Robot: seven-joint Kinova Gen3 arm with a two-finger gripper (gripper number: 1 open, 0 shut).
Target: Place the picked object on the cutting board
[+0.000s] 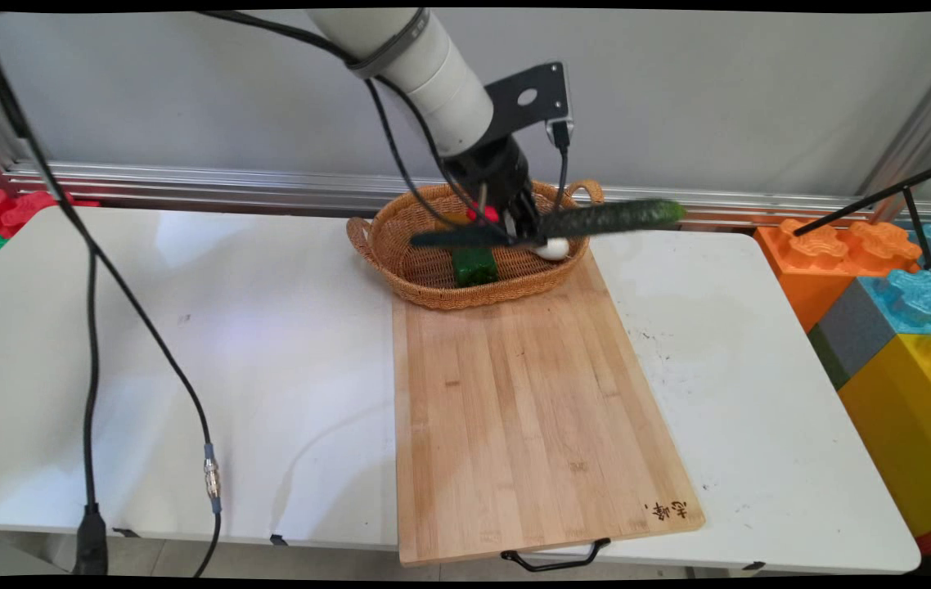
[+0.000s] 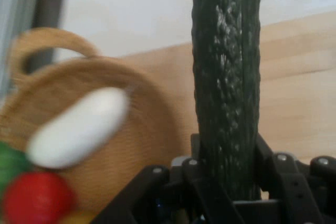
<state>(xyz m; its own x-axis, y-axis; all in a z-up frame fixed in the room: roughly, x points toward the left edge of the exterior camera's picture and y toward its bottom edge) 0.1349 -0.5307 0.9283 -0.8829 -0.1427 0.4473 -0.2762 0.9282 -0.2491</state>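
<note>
My gripper (image 1: 524,233) hangs over the wicker basket (image 1: 425,282) at the far end of the table, shut on a long dark green cucumber (image 1: 596,219). The cucumber is held level above the basket, its tip reaching right past the rim. In the hand view the cucumber (image 2: 227,82) runs straight up from between my fingers. Inside the basket lie a long white vegetable (image 1: 554,249), a green block-like vegetable (image 1: 474,267) and a red item (image 1: 483,214). The hand view shows the white vegetable, the red item (image 2: 37,198) and the basket (image 2: 142,145) to the left.
A long bamboo cutting board (image 1: 527,401) lies in front of the basket, with a black handle at its near end. Large coloured foam blocks (image 1: 891,303) stand to the right of the table. Black cables (image 1: 93,327) hang down on the left.
</note>
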